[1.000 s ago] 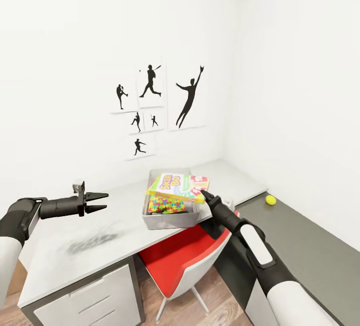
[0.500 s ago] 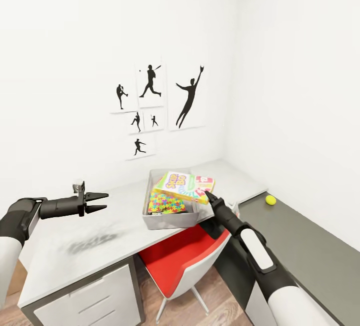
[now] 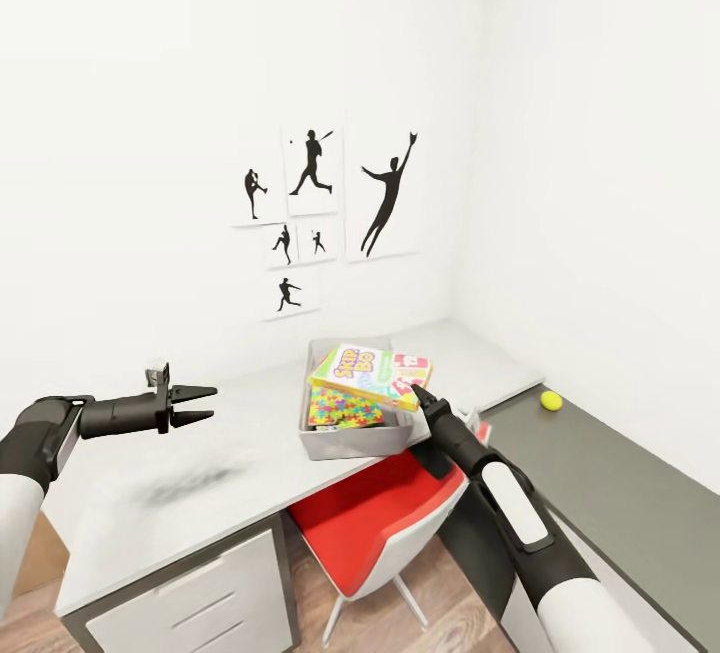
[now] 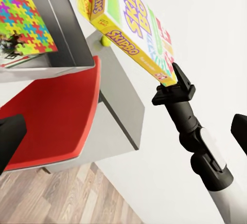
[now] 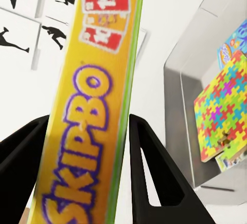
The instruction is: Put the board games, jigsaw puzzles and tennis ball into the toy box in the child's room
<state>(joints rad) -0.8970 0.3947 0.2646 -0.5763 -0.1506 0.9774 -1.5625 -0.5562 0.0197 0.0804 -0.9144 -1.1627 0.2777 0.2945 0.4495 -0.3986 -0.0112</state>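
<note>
Mid-placement of a board game, by the look of it: right gripper (image 3: 418, 395) clenched on the near corner of the Skip-Bo box (image 3: 370, 373), fingers (image 5: 154, 172) pressing both faces of the yellow-green carton in the right wrist view, box held tilted over the toy box (image 3: 355, 443) with its far end already above the bin's open mouth. Toy box sitting on the grey table (image 3: 200, 493) at roughly 12 o'clock from the robot, just past the red chair (image 3: 380, 518). Inside the bin, a bright jigsaw puzzle (image 3: 345, 408) lying on top of another printed item; a second printed edge beside it in the right wrist view, too cropped to name. Tennis ball (image 3: 551, 400) resting apart at about 2 o'clock on the darker desk surface (image 3: 600, 473), well clear of the bin and not yet collected. Left gripper (image 3: 195, 405) hovering at 9 o'clock over bare tabletop, fingers parted, grasping nothing. Next move, as a judgement: lower and level the carton so it clears the bin's near rim, slide it forward over the puzzle, then release; likely snag being the box edge catching on the rim. After that, probably a reach toward 2 o'clock for the ball.
</note>
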